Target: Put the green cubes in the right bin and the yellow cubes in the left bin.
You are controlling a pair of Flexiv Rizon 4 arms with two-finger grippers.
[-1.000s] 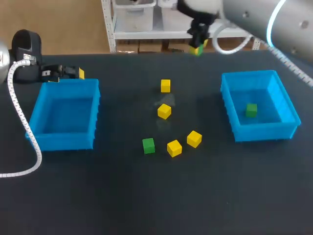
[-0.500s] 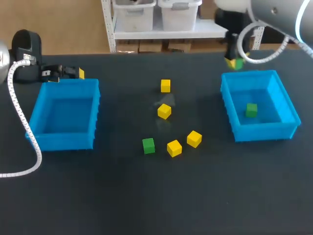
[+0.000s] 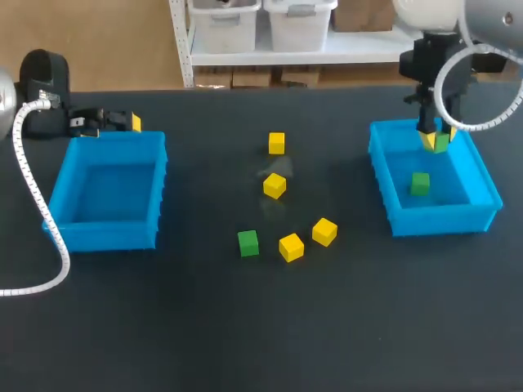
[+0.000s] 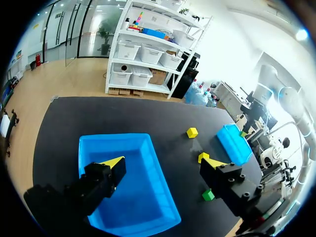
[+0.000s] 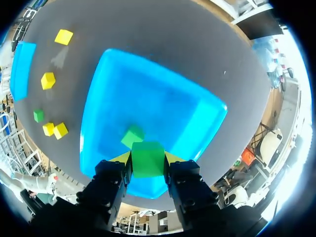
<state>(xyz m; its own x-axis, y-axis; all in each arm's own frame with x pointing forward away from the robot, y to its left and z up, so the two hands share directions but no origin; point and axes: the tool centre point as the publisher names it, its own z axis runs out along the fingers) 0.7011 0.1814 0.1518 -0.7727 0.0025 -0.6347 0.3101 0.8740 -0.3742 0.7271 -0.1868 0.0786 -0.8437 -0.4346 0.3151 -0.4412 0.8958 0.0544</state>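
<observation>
I am at the drop-off step for a green cube. My right gripper (image 3: 435, 139) hangs over the far part of the right blue plastic bin (image 3: 437, 219). Its two yellow-tipped fingers are closed on the held green cube (image 5: 147, 159), one finger against each side. In the right wrist view the bin's floor lies straight below that cube. A second green cube (image 3: 420, 184) already rests on the floor, a little ahead of my fingers.

As I judge it, the next move is to part the fingers. I might lower a little first, so the cube lands flat and does not bounce off the one already inside or hop the wall. I seem well enough inside the rim that no sideways shift is needed.

My left gripper (image 4: 163, 162) is spread wide and has hold of nothing. It sits by the far rim of the left blue plastic bin (image 3: 106, 233), in which I see no cube.

On the black table (image 3: 245, 335) between the bins lie a loose green cube (image 3: 248, 242) and four yellow ones. These are the far yellow cube (image 3: 276, 143), the middle yellow cube (image 3: 274, 185), the right-hand near yellow cube (image 3: 324, 231) and the front yellow cube (image 3: 291, 247). Once I let go, the loose green cube is the natural next pick for this arm. All four yellow ones have yet to go to the left bin.
</observation>
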